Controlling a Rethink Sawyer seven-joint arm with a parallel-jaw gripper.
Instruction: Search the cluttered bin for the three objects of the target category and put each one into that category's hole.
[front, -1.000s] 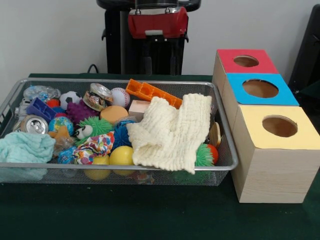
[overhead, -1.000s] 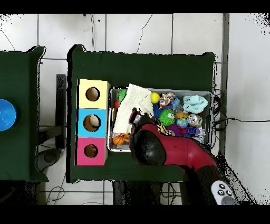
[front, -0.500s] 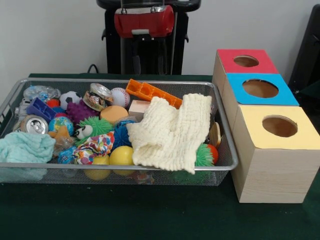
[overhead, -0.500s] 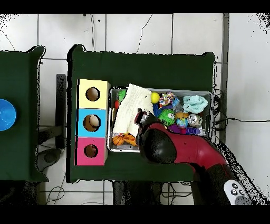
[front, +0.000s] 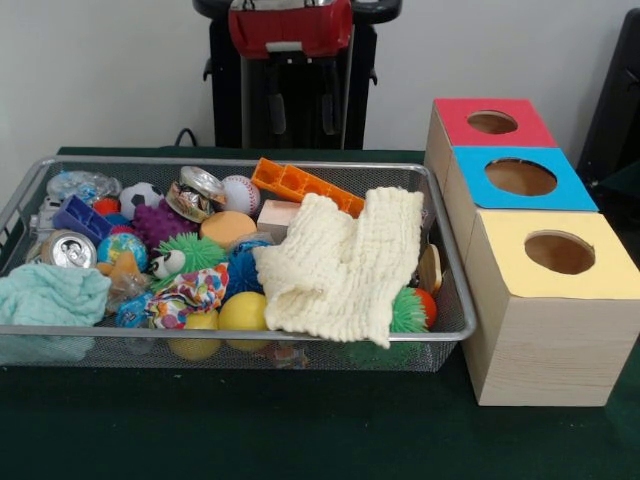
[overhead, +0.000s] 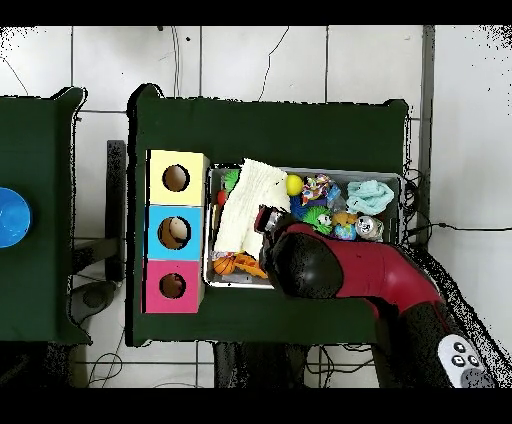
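The wire mesh bin (front: 240, 331) stands at the left, packed with clutter; it also shows in the overhead view (overhead: 340, 172). No animal toy shows clearly. A small white toy with a black eye (front: 168, 263) sits among the spiky balls, and an orange scrap (front: 125, 268) lies beside it. The red-topped box's hole (front: 492, 122) is at the far right and looks empty; the overhead view shows the hole (overhead: 172, 286) too. My gripper (front: 300, 110) hangs high over the bin's far rim, dark against the pedestal. In the overhead view the gripper (overhead: 265, 219) is over the bin's middle.
A cream knitted cloth (front: 340, 265) covers the bin's right half. An orange block (front: 305, 186), a can (front: 68, 250), a teal cloth (front: 50, 295) and a yellow ball (front: 243, 312) lie around it. Blue-topped (front: 520, 177) and yellow-topped (front: 558, 252) boxes stand nearer the camera.
The arm has risen and shifted to the picture's left in the front view. In the overhead view its bulk has swung right, further over the bin. The bin's contents have not moved.
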